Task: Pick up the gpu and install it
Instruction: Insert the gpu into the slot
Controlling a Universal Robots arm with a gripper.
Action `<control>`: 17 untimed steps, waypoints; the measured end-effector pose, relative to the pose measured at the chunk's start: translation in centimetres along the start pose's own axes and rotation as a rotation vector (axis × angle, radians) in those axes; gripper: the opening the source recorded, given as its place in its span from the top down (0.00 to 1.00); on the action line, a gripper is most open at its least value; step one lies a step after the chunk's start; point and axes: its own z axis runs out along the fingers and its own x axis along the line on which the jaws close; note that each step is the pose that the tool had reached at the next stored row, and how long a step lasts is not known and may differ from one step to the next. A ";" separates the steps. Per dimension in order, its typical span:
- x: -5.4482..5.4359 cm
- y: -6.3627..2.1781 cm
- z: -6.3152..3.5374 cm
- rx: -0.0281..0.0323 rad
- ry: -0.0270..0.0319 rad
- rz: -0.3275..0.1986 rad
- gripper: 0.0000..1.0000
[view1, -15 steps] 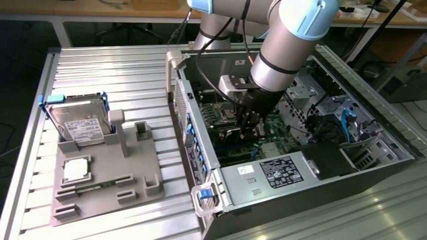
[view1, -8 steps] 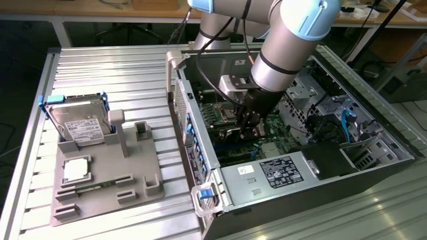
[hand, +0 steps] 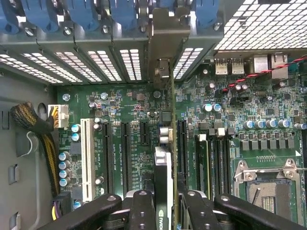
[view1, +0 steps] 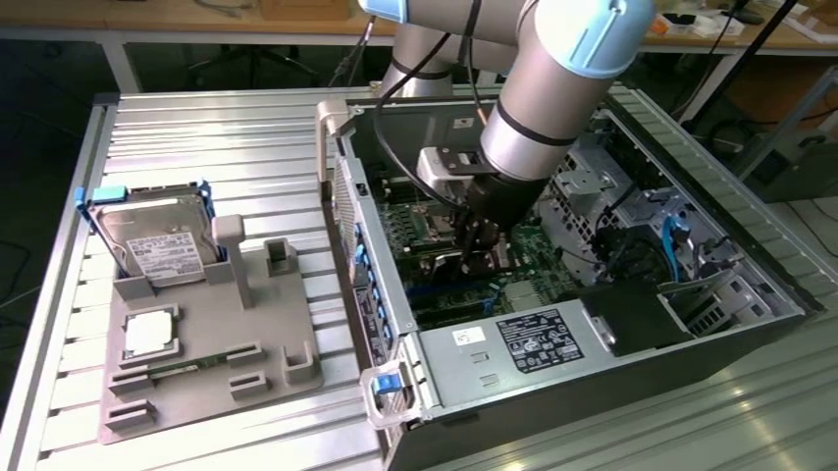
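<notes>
GPU (hand: 165, 172), one card, is standing on edge inside the computer case (view1: 733, 324), its metal bracket reaching the rear slot wall above the motherboard (hand: 129, 120). One gripper (hand: 168, 211) is grasping the card, fingers (hand: 144, 206) clamping both faces. One hard drive (view1: 157, 245) is leaning at the far end of one grey fixture tray (view1: 262, 334) on the table (view1: 196, 137), beside the case.
</notes>
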 end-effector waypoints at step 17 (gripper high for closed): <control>0.0 0.84 -0.01 -0.0073 0.0000 0.000 0.73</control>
